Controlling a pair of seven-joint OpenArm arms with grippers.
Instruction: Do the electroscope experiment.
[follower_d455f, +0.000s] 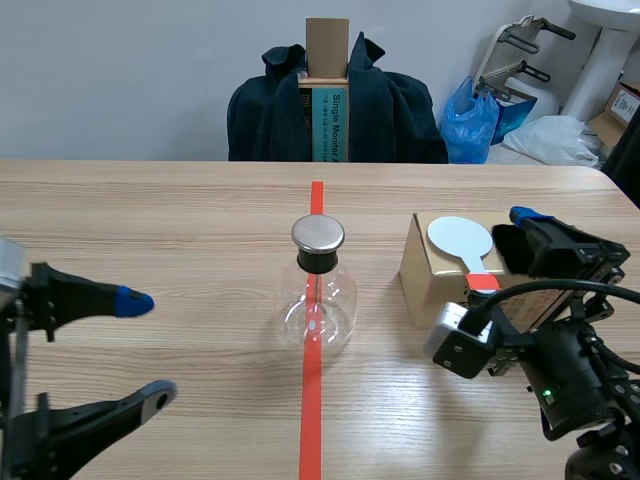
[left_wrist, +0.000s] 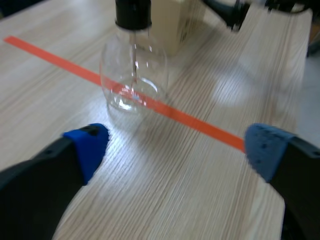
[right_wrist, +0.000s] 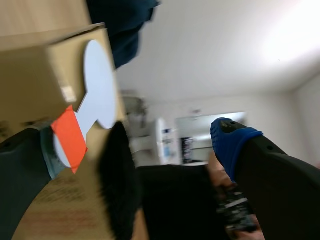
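One glass flask (follower_d455f: 318, 290) was set at the middle of the table (follower_d455f: 150, 220), well apart from every edge, one white paddle (follower_d455f: 462, 240) was laid on one box (follower_d455f: 425, 278) nearer the right edge, and the left gripper (follower_d455f: 148, 348) and right gripper (right_wrist: 137, 142) were held open.

Blk arms (follower_d455f: 572, 382) w/ blue pads (left_wrist: 87, 145), blk cables (follower_d455f: 565, 286).

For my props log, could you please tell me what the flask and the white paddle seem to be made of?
Flask: apparently clear glass, glossy; the tape line shows through it. Its top disc: probably metal, with a grey sheen. White paddle: thin, flat, matte, perhaps plastic or card.
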